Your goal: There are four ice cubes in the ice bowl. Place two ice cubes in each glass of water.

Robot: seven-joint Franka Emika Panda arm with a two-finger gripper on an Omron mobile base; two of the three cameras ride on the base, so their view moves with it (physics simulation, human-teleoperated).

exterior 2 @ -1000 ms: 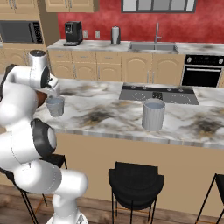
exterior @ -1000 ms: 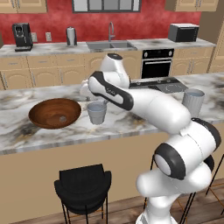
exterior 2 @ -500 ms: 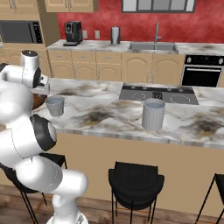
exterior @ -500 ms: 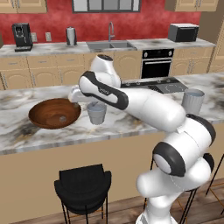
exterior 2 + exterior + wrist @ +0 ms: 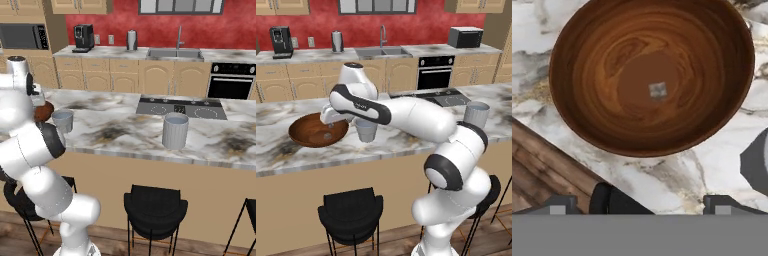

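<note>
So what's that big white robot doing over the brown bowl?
The robot arm is reaching across the marble counter with its tool hanging above the wooden ice bowl. In the hand view, one little ice cube lies on the bottom of the bowl, and the tool's tips are spread apart with nothing between them. The shorter glass stands right beside the bowl, and the taller glass stands farther along the counter.

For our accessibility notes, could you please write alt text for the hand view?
A wide dark wooden ice bowl seen from above holds one small pale ice cube near its centre. It sits on a marble counter, with a grey tumbler's edge at the right.
</note>
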